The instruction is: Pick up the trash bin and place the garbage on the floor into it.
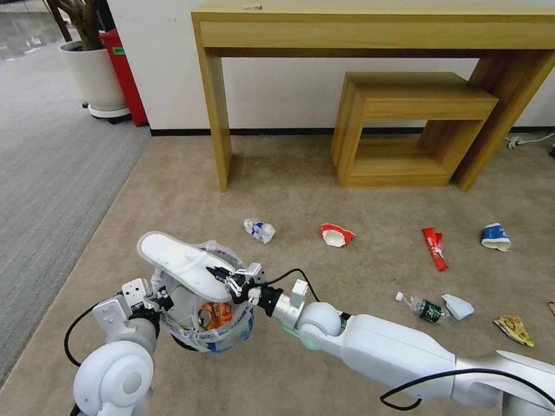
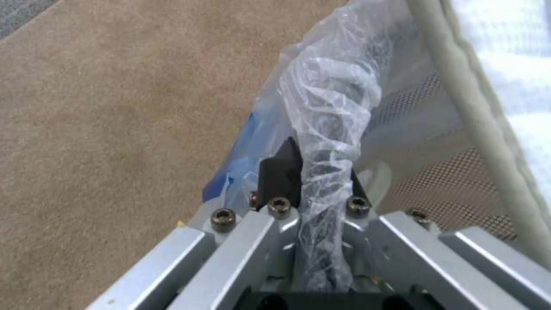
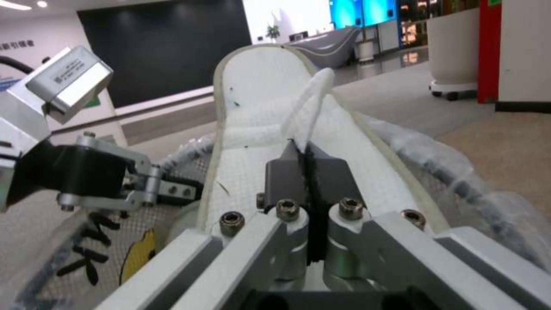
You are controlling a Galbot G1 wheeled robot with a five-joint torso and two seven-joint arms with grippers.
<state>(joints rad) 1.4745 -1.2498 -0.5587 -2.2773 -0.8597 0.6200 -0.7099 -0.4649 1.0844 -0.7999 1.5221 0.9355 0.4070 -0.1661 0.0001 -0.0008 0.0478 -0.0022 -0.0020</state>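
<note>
The trash bin (image 1: 231, 338), lined with a crinkly plastic bag, is held just above the beige floor (image 1: 300, 190). My left gripper (image 1: 163, 300) is shut on its near-left rim; in the left wrist view its fingers (image 2: 281, 168) pinch the bagged rim (image 2: 333, 86). My right gripper (image 1: 222, 277) is shut on a white slipper (image 1: 176, 260) by its strap (image 3: 313, 99). The slipper lies tilted across the bin's mouth. An orange can (image 1: 215, 315) lies inside. On the floor lie more garbage: a crumpled wrapper (image 1: 259, 229), a red-white cup (image 1: 335, 234), a red wrapper (image 1: 435, 247), a blue-white cup (image 1: 496, 237), a small bottle (image 1: 425, 308) and a yellow wrapper (image 1: 513, 329).
A wooden desk (image 1: 370, 29) stands against the wall, with a low wooden stool (image 1: 404, 127) under it. A potted plant (image 1: 95, 75) and a red box (image 1: 124, 75) stand at the far left beside grey ribbed carpet (image 1: 40, 190). A cable (image 1: 529, 140) runs along the right wall.
</note>
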